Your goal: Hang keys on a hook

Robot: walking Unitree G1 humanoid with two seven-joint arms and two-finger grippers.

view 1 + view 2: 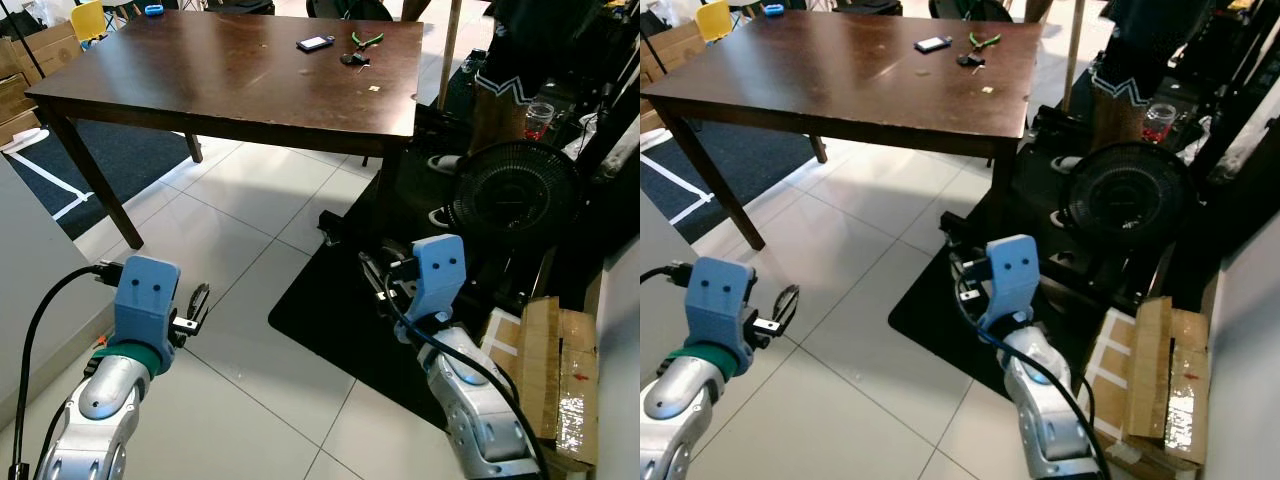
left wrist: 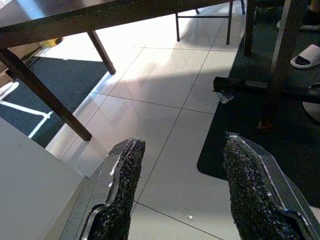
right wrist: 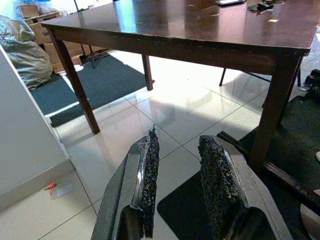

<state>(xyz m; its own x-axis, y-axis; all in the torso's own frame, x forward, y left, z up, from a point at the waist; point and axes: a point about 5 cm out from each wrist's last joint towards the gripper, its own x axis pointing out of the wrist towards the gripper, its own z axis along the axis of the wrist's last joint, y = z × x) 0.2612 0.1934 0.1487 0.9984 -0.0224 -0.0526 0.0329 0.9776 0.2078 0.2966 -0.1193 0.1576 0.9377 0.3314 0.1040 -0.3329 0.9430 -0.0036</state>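
**Keys wait on the table, both arms held low**

Head views: the keys [image 1: 353, 60] lie at the far end of the dark table [image 1: 200, 80], beside a phone [image 1: 316, 43] and pliers [image 1: 366, 40]. They look small, light, jangly and stiff; best pinched at the ring.

Wrist views: the left gripper [image 2: 182, 195] is spread wide, the right gripper [image 3: 177, 185] parted, both empty above the tiled floor [image 2: 165, 80].

Ahead of both sets of black, rough-padded jaws stands a dark brown bench [image 1: 220, 75] with a glossy top, and on its far side lie dark keys [image 1: 352, 60], green-handled pliers [image 1: 367, 40] and a black phone [image 1: 315, 43]. Below the jaws the floor [image 1: 250, 200] is pale white tile with grey grout lines. A black mat [image 1: 330, 310] lies beneath the right jaws and a dark blue rug [image 1: 125, 160] with a white stripe beyond the left jaws.
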